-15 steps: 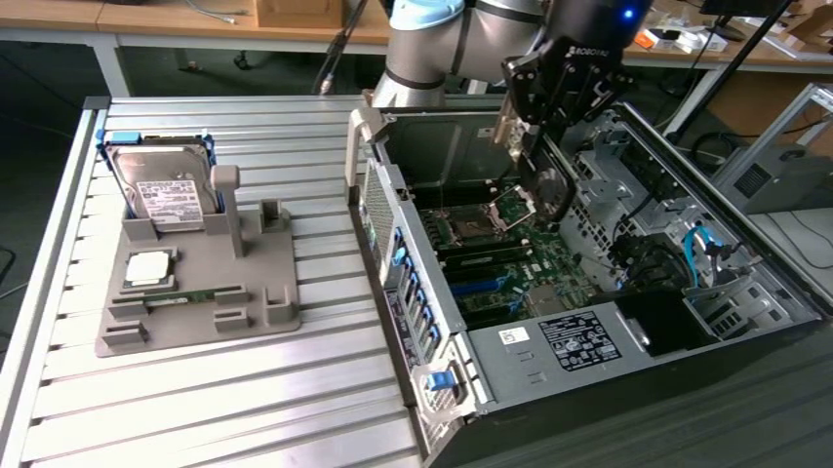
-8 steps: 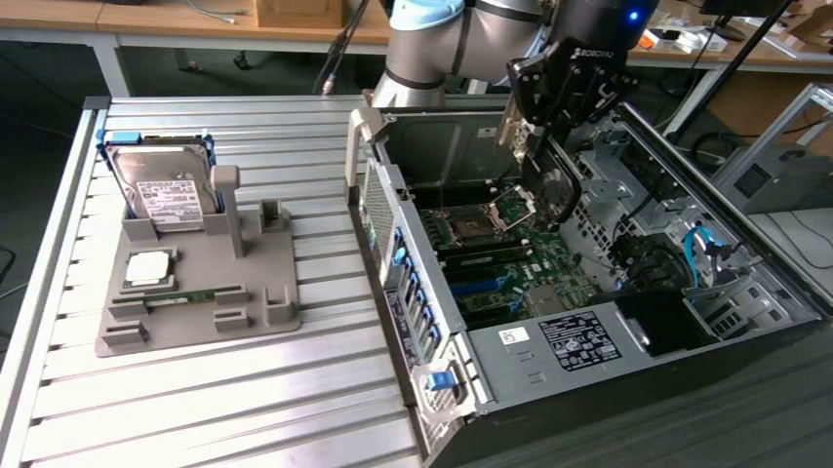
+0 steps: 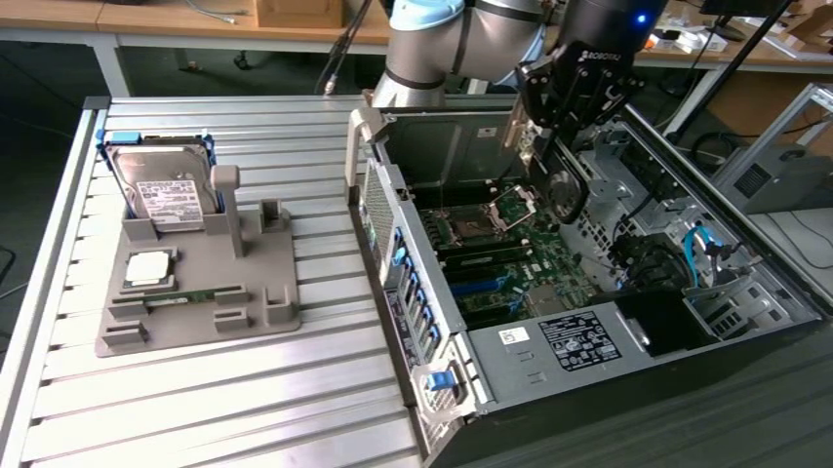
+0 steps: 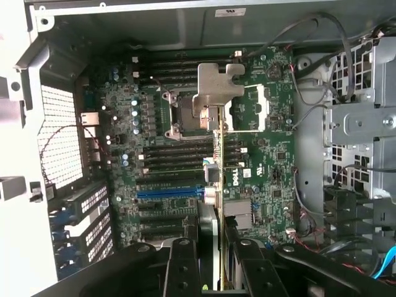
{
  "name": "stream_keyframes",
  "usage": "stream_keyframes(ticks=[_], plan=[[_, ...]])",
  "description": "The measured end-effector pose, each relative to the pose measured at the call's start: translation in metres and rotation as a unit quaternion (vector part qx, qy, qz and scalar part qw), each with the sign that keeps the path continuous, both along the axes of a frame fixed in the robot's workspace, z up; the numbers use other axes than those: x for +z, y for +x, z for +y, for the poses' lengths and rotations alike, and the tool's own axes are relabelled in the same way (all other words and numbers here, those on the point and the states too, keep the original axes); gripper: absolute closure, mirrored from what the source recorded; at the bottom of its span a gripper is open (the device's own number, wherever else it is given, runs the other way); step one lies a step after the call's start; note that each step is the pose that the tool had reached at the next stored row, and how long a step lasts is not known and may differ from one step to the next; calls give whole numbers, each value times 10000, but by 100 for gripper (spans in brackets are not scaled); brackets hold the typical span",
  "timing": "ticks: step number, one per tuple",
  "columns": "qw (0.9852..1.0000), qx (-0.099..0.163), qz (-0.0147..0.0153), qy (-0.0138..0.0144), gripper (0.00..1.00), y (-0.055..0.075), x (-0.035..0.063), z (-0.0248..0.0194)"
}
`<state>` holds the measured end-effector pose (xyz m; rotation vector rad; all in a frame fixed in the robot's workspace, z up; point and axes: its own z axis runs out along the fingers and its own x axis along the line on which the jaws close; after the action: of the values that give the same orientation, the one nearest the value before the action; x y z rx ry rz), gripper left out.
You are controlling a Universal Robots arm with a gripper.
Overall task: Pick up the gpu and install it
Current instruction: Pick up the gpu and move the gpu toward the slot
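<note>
While thin flat gpu card with silver bracket (image 4: 216, 86) hangs edge-on just above green motherboard (image 4: 266, 154), black gripper (image 4: 216, 253) jaws narrow, clamping card faces. Likely light, stiff, fragile: grip bare board margins, spare components.

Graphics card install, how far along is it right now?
Done: the graphics card is picked up. In hand: the jaws are shut on it, holding it edge-down over the motherboard inside the open computer case. Left: it is not yet seated in a slot.
</note>
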<state>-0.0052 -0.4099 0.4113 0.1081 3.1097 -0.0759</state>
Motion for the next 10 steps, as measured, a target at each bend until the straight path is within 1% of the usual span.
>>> stream_keyframes(ticks=[10], plan=[[10000, 0, 0, -32, 73, 84, -20, 0]])
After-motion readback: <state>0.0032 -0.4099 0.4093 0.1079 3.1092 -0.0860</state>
